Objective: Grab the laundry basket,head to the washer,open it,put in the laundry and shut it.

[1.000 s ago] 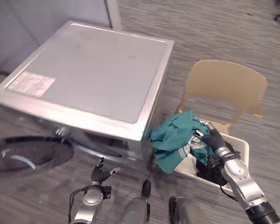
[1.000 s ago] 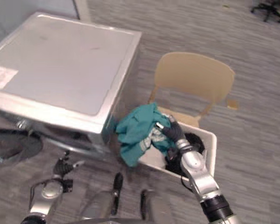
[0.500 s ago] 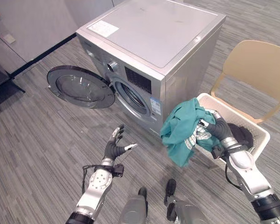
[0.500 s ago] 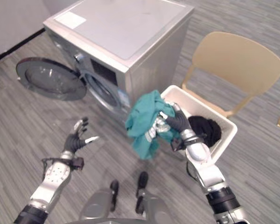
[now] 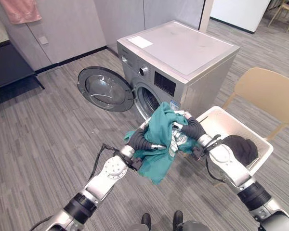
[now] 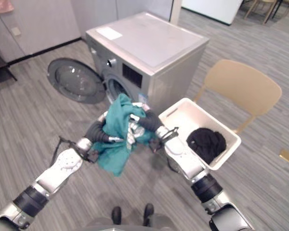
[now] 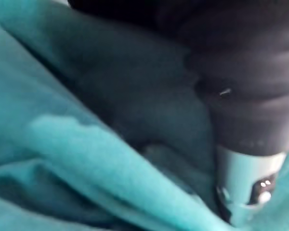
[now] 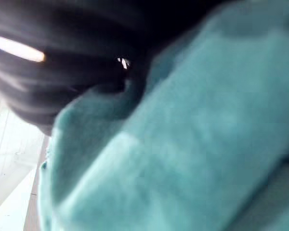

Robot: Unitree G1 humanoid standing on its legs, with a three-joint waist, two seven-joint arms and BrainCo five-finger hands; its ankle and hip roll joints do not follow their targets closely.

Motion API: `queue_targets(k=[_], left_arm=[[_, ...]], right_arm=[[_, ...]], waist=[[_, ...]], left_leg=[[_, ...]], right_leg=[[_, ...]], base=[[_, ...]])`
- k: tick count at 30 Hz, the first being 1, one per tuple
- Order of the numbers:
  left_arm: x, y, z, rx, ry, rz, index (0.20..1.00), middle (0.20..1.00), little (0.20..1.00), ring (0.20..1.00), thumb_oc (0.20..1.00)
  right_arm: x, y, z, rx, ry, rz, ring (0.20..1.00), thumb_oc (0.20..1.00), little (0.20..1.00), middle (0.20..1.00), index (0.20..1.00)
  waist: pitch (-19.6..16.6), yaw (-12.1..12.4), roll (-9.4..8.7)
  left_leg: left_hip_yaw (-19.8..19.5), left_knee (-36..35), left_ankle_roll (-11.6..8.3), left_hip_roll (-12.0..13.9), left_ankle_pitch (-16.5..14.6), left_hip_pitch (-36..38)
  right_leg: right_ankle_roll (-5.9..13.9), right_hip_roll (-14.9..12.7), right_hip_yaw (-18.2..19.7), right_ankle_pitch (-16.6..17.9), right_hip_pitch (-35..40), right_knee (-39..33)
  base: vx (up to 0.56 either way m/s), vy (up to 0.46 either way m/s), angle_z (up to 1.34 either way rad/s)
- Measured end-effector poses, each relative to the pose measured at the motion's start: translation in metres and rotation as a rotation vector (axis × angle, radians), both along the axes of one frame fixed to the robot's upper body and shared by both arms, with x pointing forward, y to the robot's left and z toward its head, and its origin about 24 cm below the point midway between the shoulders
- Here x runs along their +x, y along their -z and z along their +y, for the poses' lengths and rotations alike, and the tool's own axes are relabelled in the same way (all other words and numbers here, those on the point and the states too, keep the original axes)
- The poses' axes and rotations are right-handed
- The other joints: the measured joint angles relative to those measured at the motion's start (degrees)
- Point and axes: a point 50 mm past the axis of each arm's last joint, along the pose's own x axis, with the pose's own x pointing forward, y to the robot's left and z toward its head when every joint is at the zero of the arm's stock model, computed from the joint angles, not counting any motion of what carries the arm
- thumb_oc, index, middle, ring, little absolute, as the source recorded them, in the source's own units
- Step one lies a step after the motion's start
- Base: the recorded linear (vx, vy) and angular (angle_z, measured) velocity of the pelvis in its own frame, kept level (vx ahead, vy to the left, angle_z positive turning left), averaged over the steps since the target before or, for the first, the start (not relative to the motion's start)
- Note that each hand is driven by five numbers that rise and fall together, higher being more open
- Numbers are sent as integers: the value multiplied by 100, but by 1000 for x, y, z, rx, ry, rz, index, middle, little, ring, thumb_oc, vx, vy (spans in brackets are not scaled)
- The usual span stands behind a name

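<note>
Currently the teal garment (image 5: 162, 139) hangs between both hands, bunched at the top and drooping below them. Left hand (image 5: 140, 140) reaches into the cloth from one side and right hand (image 5: 192, 129) from the other; the right hand grips it, while the left is still open and starting to close. Just beyond the right hand sits the white laundry basket (image 5: 220, 120), holding dark clothing (image 5: 240, 148). Ahead of both hands stands the silver washer (image 5: 183, 62), its round door (image 5: 104, 89) swung open. A tan chair (image 5: 267, 93) stands behind the basket on grey striped flooring (image 5: 48, 139).
</note>
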Motion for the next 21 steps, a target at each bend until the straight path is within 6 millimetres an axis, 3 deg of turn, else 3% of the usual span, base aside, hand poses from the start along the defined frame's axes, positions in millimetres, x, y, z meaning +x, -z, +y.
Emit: queue_targets(k=[2, 4, 5, 6, 10, 15, 19, 21], left_arm=[[2, 8, -4, 46, 11, 13, 200, 200, 200, 200, 200], [2, 12, -4, 78, 4, 16, 200, 200, 200, 200, 200], [3, 14, -3, 98, -8, 3, 200, 200, 200, 200, 200], [3, 15, -3, 95, -20, 2, 200, 200, 200, 200, 200], [-6, 31, 9, 51, -138, 48, 200, 200, 200, 200, 200], [-21, 57, 45, -28, -399, 159, 200, 200, 200, 200, 200], [-23, 54, 65, -142, -538, 170, 200, 200, 200, 200, 200], [-32, 60, 79, -183, -605, 203, 200, 200, 200, 200, 200]], right_arm=[[-1, 9, 4, -17, -22, 40, 200, 200, 200, 200, 200], [-2, 15, 7, -14, -30, 82, 200, 200, 200, 200, 200], [-2, 17, 6, -6, -28, 100, 834, 834, 834, 834, 834], [-2, 17, 6, -4, -28, 103, 1000, 1000, 1000, 1000, 1000], [-9, 31, 2, 51, -24, 188, 1000, 1000, 1000, 1000, 1000], [-27, 58, -5, 77, -8, 306, 1000, 1000, 1000, 1000, 1000], [-22, 51, -41, 94, 147, 261, 1000, 1000, 1000, 1000, 1000], [-25, 50, -75, -1, 290, 196, 1000, 1000, 1000, 1000, 1000]], waist=[[-9, -74, 17], [-13, -130, 21], [-14, -140, 24], [-15, -139, 25], [-160, -109, 89], [-190, -106, 75], [-215, -116, 60], [-240, -123, 63]], left_leg=[[19, -2, 2, -11, 4, 33], [25, -1, 2, -21, 5, 62], [28, -2, 0, -31, 6, 71], [27, -2, 0, -36, 6, 83], [8, -77, -1, -63, 5, 176], [12, -157, -2, -65, 4, 281], [17, -157, 7, -77, 10, 280], [17, -157, 8, -88, 10, 282]], right_leg=[[1, 2, 20, 129, 130, -189], [-16, 1, 28, 261, 249, -405], [-16, 2, 41, 402, 342, -610], [-4, 0, 42, 435, 399, -698], [50, 2, 41, 618, 689, -1136], [75, 13, 51, 658, 833, -1314], [91, -4, 53, 675, 830, -1314], [92, -13, 56, 676, 829, -1327]], base=[[27, 19, -9], [32, 23, -6], [37, 27, -6], [0, 0, 0], [14, 7, 2], [32, 9, 1], [26, 2, 0], [0, 0, 0]])
